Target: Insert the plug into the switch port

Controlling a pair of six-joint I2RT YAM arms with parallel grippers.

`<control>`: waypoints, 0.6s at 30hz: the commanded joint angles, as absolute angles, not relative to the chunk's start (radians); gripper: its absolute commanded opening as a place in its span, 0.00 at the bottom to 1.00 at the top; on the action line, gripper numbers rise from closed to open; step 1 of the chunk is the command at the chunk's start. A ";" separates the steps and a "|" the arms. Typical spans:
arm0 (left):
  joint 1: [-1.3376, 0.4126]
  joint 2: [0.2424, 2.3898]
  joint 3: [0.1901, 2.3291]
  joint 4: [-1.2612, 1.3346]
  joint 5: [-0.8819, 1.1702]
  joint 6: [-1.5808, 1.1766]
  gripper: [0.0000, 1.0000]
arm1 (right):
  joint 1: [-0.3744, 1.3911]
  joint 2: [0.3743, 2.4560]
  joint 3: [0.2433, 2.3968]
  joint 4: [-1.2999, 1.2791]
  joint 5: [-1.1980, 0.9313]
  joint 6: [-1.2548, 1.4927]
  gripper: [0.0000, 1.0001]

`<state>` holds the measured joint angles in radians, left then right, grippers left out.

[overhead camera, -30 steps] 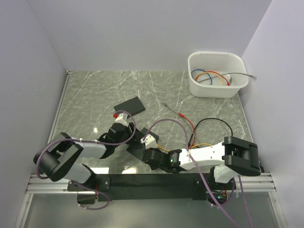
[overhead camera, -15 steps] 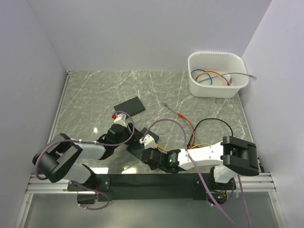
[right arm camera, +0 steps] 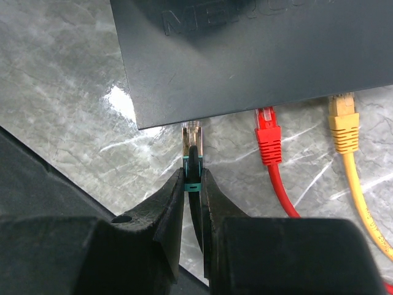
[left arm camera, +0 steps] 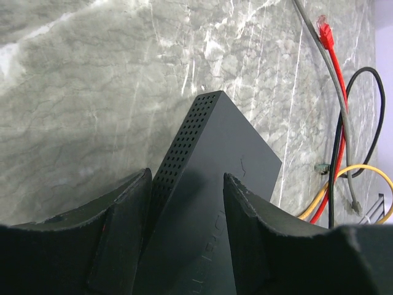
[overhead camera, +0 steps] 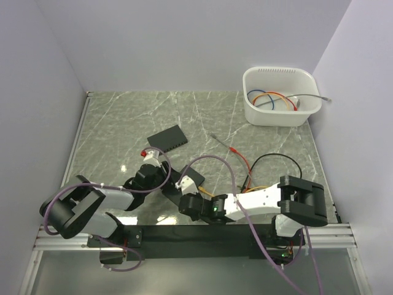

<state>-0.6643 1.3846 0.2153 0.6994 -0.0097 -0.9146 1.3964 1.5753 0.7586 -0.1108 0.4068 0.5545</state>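
Note:
A black switch (left arm camera: 215, 184) sits between my left gripper (left arm camera: 187, 203) fingers, one finger against its perforated side and the other over its top face. From above, the switch (overhead camera: 174, 183) lies between the left gripper (overhead camera: 163, 177) and the right gripper (overhead camera: 184, 189). My right gripper (right arm camera: 193, 178) is shut on a clear plug (right arm camera: 192, 138) with a teal boot and black cable. The plug's tip meets the port edge of the switch (right arm camera: 258, 55). A red plug (right arm camera: 268, 138) and a yellow plug (right arm camera: 342, 123) sit in ports to its right.
A second flat black box (overhead camera: 167, 138) lies behind the left gripper. Red, black and yellow cables (overhead camera: 245, 165) trail right of the grippers, with a grey cable (overhead camera: 218, 139) behind. A white basin (overhead camera: 281, 117) of cables stands at the back right.
Both grippers and the switch between them have shifted slightly left and toward the near edge. The grips look unchanged.

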 commanded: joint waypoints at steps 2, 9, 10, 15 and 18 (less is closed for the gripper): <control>-0.693 1.390 0.173 0.626 0.026 -0.933 0.56 | 1.401 1.606 0.821 -0.003 0.483 0.555 0.00; -0.727 1.384 0.155 0.626 0.003 -0.960 0.56 | 1.420 1.566 0.810 -0.002 0.543 0.560 0.00; -0.736 1.384 0.150 0.629 0.003 -0.963 0.56 | 1.424 1.562 0.810 -0.002 0.548 0.557 0.00; -0.768 1.411 0.153 0.647 0.003 -0.979 0.55 | 1.453 1.542 0.811 0.052 0.561 0.493 0.00; -0.790 1.428 0.164 0.646 -0.029 -0.983 0.55 | 1.465 1.557 0.819 0.060 0.572 0.469 0.00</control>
